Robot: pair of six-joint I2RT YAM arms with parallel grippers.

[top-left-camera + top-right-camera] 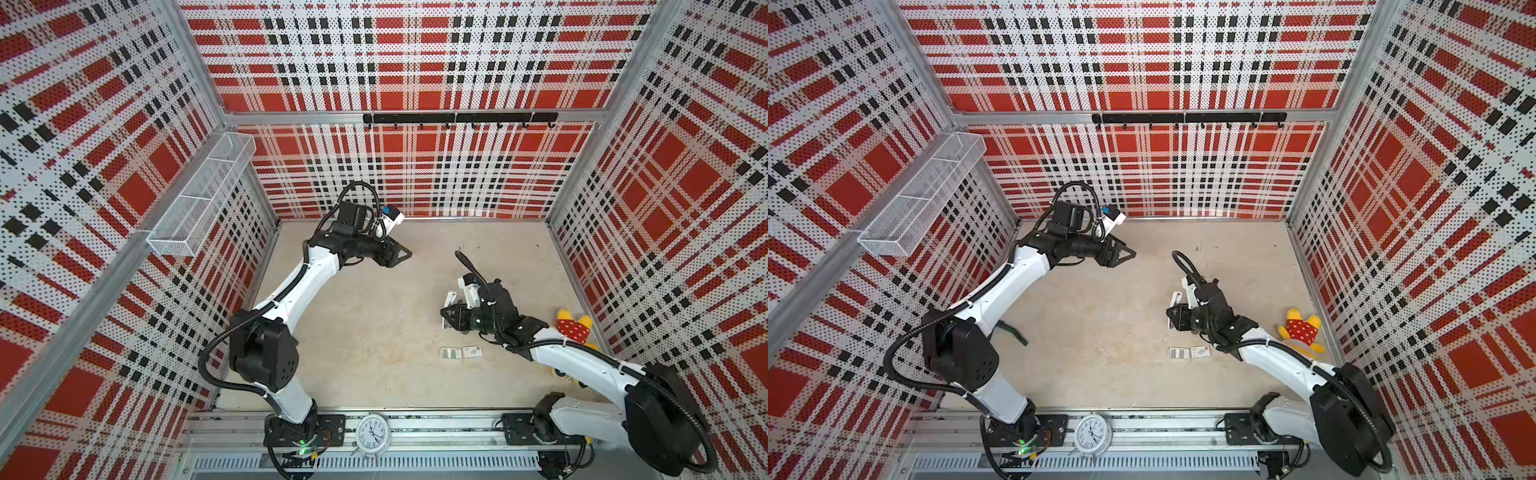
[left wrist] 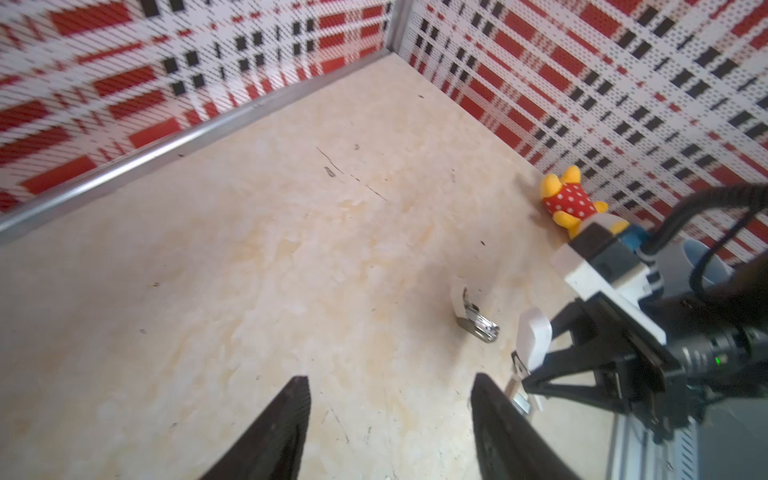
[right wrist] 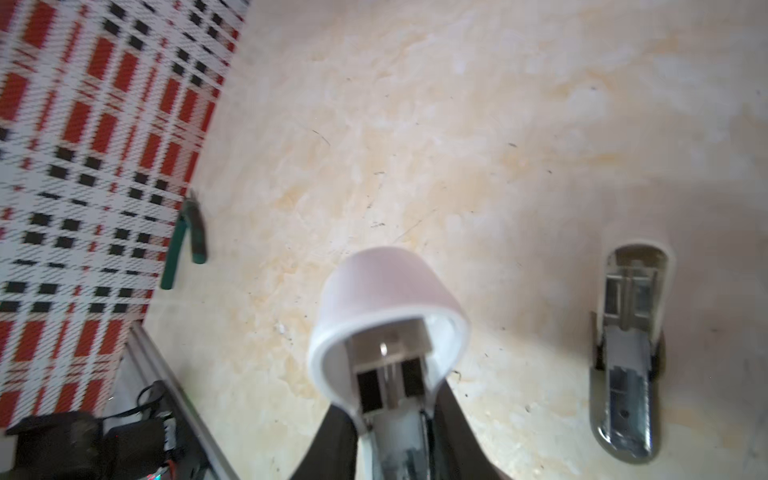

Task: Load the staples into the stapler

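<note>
Right claw [image 3: 392, 419] clamps a white stapler [image 3: 386, 307]. Left claw [image 2: 390, 415] hangs open, well away. Staples [image 1: 449, 353] sit in their white tray [image 1: 441, 352] on the bench [image 1: 374, 332], just beside the box sleeve [image 1: 472, 352].

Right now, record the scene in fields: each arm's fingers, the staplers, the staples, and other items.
left fingers: apart, empty
right fingers: closed on white stapler, its cover open
second stapler: lying open on table, ungripped
staples: in white tray on table, beside printed sleeve
other: plush toy, green pliers, clock
</note>
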